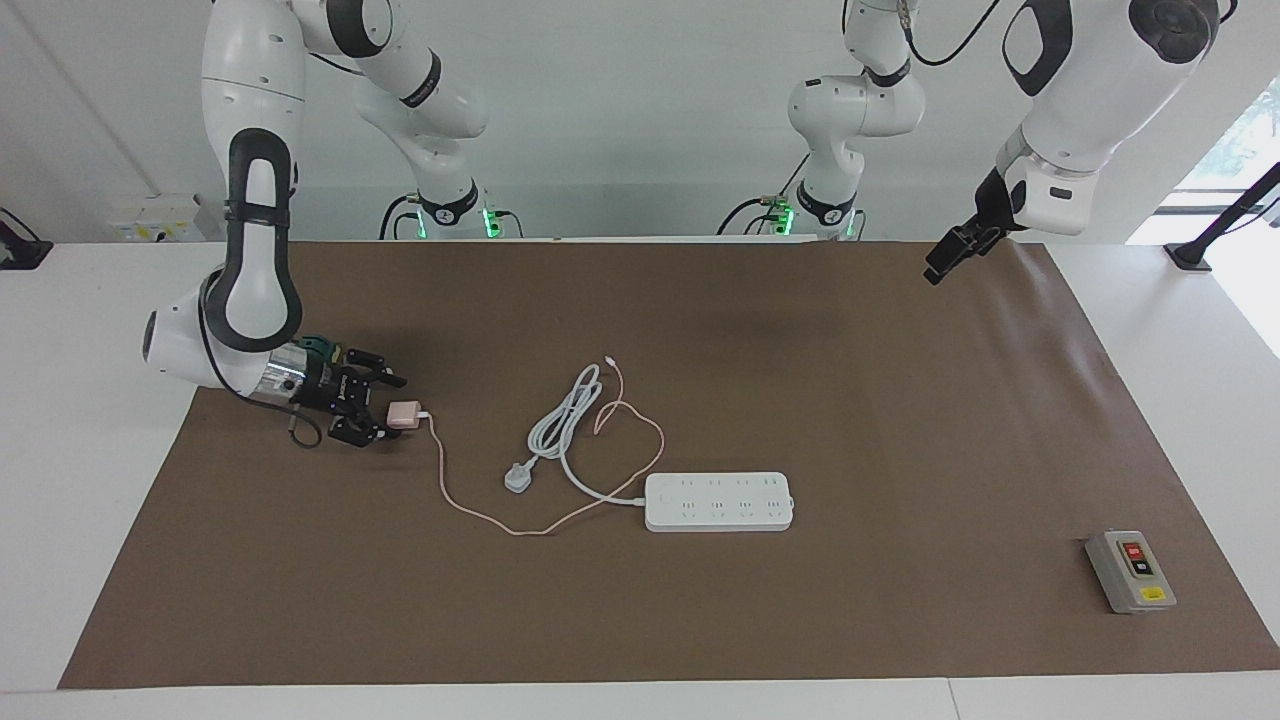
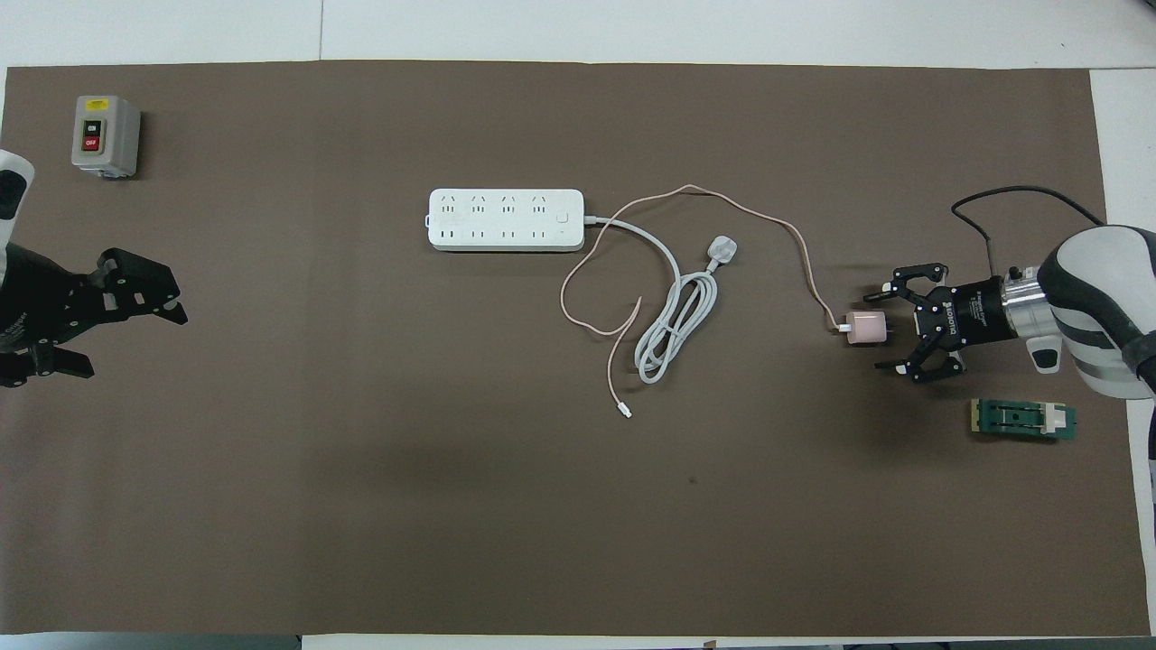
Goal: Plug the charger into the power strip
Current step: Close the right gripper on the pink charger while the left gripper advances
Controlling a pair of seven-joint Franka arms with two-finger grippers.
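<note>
The pale-pink charger [image 1: 404,415] [image 2: 866,329] lies on the brown mat toward the right arm's end, prongs pointing at my right gripper [image 1: 390,410] [image 2: 874,331]. That gripper is low and open, its fingertips flanking the charger's prong end; I cannot tell if they touch it. The charger's thin pink cable [image 1: 470,512] [image 2: 804,248] loops toward the white power strip [image 1: 719,501] [image 2: 506,219], which lies flat mid-mat, all its sockets free. My left gripper [image 1: 945,258] [image 2: 135,341] hangs open and empty, high over the left arm's end of the mat.
The power strip's thick white cord [image 1: 565,415] [image 2: 673,334] is coiled between charger and strip, ending in a white plug [image 1: 517,480] [image 2: 722,248]. A grey box with red and black buttons [image 1: 1130,570] [image 2: 106,135] sits farther out. A small green part [image 2: 1023,420] lies beside the right gripper.
</note>
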